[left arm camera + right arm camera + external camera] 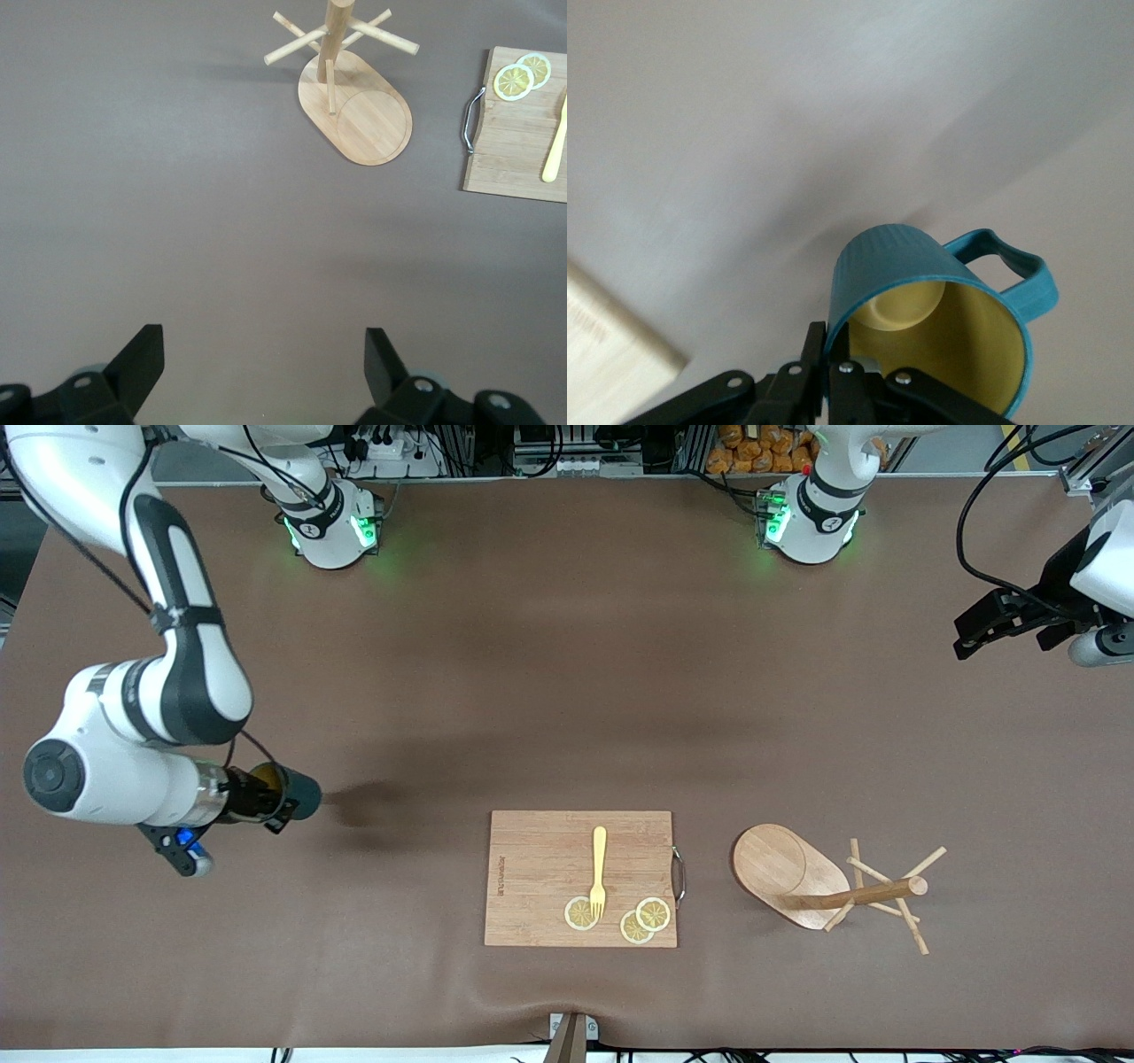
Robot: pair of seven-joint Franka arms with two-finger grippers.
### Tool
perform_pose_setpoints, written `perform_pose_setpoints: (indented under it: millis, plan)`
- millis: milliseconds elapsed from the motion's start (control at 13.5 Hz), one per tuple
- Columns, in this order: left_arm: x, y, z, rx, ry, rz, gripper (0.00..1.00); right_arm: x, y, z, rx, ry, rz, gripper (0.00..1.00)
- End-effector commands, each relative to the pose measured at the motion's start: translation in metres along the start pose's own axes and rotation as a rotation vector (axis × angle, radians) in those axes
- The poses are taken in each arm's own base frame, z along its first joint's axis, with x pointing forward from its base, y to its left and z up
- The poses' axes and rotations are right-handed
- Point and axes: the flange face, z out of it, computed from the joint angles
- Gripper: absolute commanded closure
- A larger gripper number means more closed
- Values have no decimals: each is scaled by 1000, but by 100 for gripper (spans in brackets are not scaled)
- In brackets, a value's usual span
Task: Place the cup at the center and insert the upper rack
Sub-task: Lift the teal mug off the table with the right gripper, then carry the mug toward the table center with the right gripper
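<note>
The teal cup point(303, 795) with a yellow inside hangs tipped on its side over the bare table, toward the right arm's end. My right gripper point(266, 797) is shut on its rim. In the right wrist view one finger is inside and one outside the cup point(895, 266), at my right gripper point(837, 354). The wooden mug tree point(784, 872) stands on its oval base toward the left arm's end. Its upper rack pegs point(926, 862) also show in the left wrist view point(383, 34). My left gripper point(970, 638) is open and empty and waits high over the bare table; it also shows in its wrist view point(264, 363).
A rectangular wooden cutting board point(540, 859) lies near the front edge, between the cup and the mug tree. It carries a yellow fork point(599, 868) and three lemon slices point(580, 913). Its metal handle point(680, 875) faces the mug tree.
</note>
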Motion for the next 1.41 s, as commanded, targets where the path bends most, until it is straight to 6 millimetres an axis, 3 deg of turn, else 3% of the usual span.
perform_pose_setpoints:
  millis: [0, 297, 520, 743, 966, 1337]
  plan:
    - [6, 3, 5, -15, 1, -14, 0, -65, -38, -21, -3, -22, -89, 100]
    - [5, 2, 4, -15, 1, -15, 0, -175, -103, -25, 15, -45, -224, 100]
    - [6, 4, 6, -15, -2, -12, 0, -289, -146, -13, -45, 30, -288, 100]
    - [6, 11, 9, -15, -7, 0, 0, -350, -168, 4, -8, 6, -199, 100]
    - [10, 16, 17, -12, -21, 10, 0, -383, -184, 38, 13, 2, -33, 100]
    - [14, 31, 31, -5, -43, 41, 0, -404, -189, 118, -22, 36, 36, 100]
